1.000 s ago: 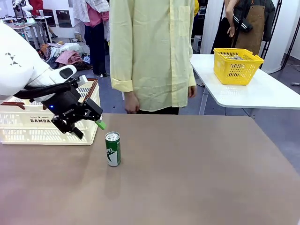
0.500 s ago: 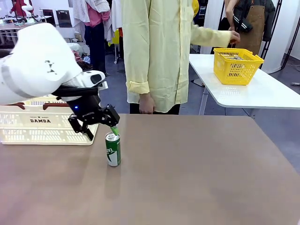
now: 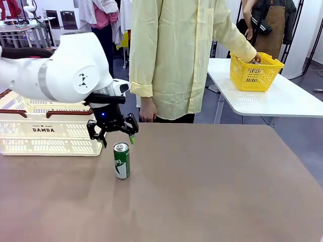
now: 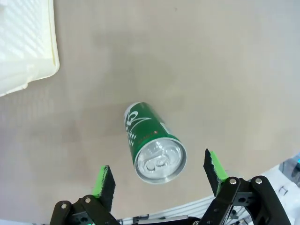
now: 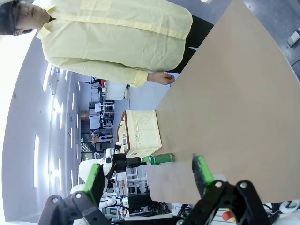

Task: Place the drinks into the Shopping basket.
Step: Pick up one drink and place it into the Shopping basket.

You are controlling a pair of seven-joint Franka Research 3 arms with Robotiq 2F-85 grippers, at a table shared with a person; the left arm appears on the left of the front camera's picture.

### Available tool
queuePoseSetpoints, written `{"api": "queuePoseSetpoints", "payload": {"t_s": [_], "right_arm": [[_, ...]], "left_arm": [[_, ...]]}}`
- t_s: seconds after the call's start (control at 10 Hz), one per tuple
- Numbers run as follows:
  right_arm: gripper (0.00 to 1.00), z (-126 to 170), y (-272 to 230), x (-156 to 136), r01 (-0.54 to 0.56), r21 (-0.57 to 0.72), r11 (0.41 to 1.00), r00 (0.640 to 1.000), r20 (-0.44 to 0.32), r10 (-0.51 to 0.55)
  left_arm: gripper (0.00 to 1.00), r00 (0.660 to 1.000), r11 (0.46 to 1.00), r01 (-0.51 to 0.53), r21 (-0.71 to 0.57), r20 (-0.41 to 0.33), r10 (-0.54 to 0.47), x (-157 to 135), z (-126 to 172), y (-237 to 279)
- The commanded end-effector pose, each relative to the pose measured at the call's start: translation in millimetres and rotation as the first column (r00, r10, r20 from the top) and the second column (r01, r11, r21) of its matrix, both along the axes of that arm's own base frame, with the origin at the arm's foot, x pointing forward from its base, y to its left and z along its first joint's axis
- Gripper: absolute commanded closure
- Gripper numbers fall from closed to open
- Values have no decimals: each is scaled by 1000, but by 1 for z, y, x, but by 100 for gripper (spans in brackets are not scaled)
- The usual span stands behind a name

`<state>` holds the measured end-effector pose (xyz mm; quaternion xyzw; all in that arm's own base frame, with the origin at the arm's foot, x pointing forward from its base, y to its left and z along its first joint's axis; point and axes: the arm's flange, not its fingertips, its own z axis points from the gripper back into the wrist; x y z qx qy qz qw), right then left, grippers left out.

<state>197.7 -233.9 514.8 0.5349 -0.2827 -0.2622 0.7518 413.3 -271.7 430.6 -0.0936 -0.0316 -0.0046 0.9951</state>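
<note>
Marking the left gripper (image 3: 117, 140) as released: jaws spread wide, grasping nothing, hovering over the table (image 3: 212, 191). Locating the green can (image 3: 121, 161) directly below it, close under but not touching, standing upright, long axis running vertical and pointing straight up into the gap (silver top sitting about centred between the green pads (image 4: 213, 164) in the wrist view). Locating the Shopping basket (image 3: 50, 128) just beside the gripper, off its robot-left side. Marking the right gripper (image 5: 149, 172) as spread wide and empty too, sitting well apart from the can, so calling the left arm much the nearer. Judging the coming move as a plain straight drop until bracketing the can body, then clenching; flagging risk of clipping the rim and tipping the can if drifting sideways.
</note>
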Motion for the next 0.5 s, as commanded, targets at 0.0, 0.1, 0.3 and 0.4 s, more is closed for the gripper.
{"api": "queuePoseSetpoints", "payload": {"t_s": [0.0,0.1,0.3,0.4], "right_arm": [[0,0,-1,1,-4,1,1000,999,36,4],[0,0,-1,1,-4,1,1000,999,36,4],[0,0,-1,1,-4,1,1000,999,36,4],[0,0,-1,1,-4,1,1000,999,36,4]], "left_arm": [[0,999,999,-27,20,-36,28,10,3,-3],[0,998,1000,-22,21,-50,23,13,-1,-4],[0,996,999,-24,30,-88,27,22,-16,-7],[0,992,999,-22,36,-123,26,25,-24,-8]]}}
